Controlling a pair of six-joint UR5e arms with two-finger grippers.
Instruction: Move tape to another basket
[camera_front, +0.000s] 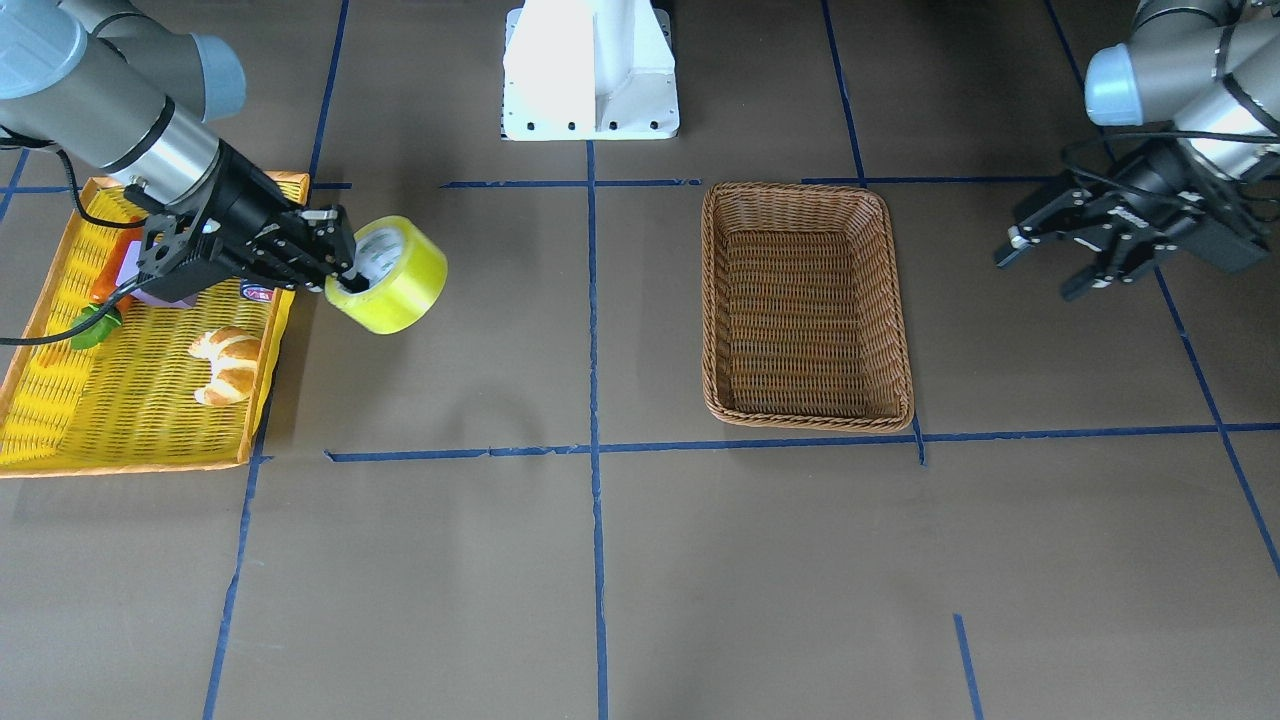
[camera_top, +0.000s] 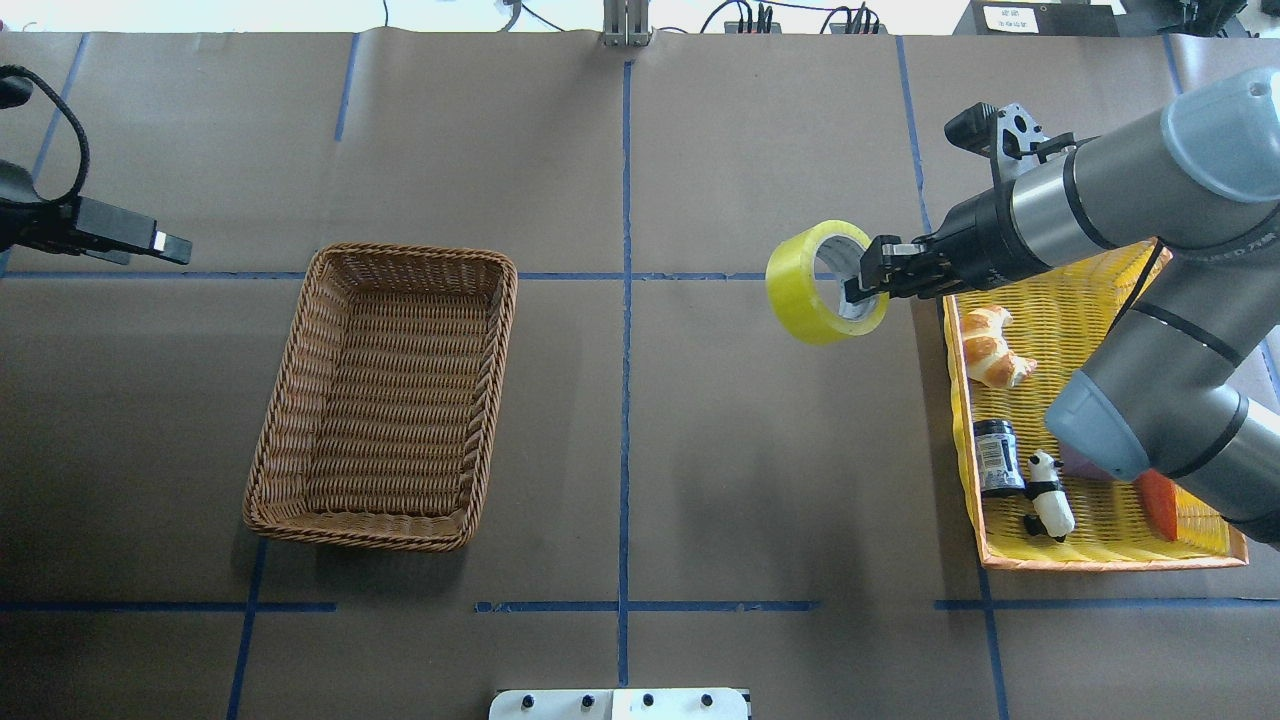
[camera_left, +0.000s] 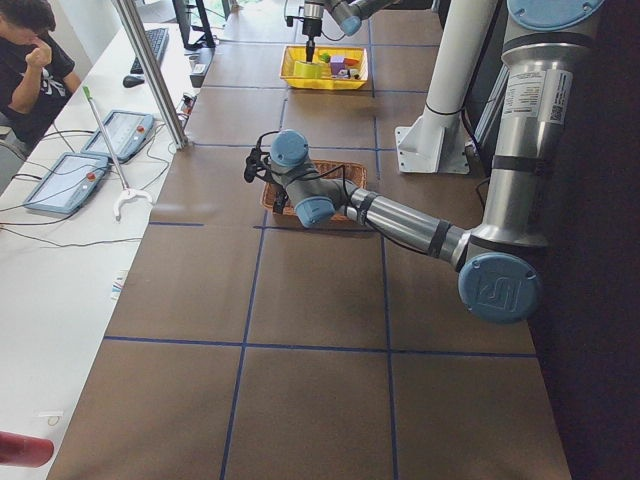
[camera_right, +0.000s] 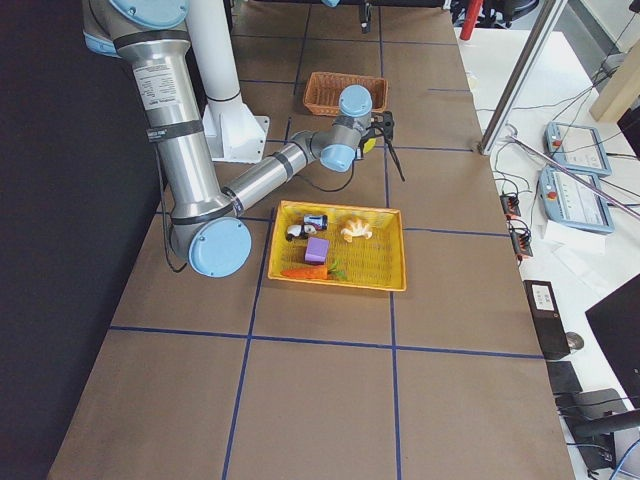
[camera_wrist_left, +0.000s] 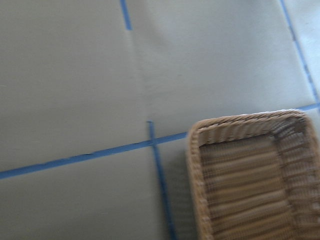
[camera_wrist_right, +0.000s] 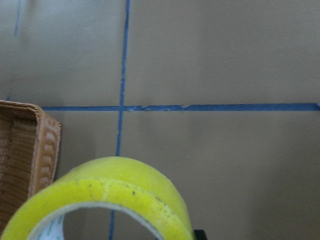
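Note:
My right gripper (camera_front: 350, 280) is shut on the tape (camera_front: 397, 276), a wide yellow roll with a white printed core, one finger inside the core. It holds the roll in the air just past the yellow tray's inner edge, tilted. In the overhead view the tape (camera_top: 813, 292) hangs at my right gripper (camera_top: 858, 292), far right of the brown wicker basket (camera_top: 410, 252). The right wrist view shows the tape (camera_wrist_right: 115, 195) close up and the basket's corner (camera_wrist_right: 45, 150) at left. The basket (camera_front: 800, 190) is empty. My left gripper (camera_front: 1045, 272) is open and empty, hovering beside the basket.
A yellow mesh tray (camera_top: 1100, 560) holds a croissant (camera_top: 990, 345), a dark jar (camera_top: 995, 455), a panda figure (camera_top: 1047, 495) and a carrot. The robot's white base (camera_front: 590, 70) stands at mid-table. Blue tape lines cross the brown table.

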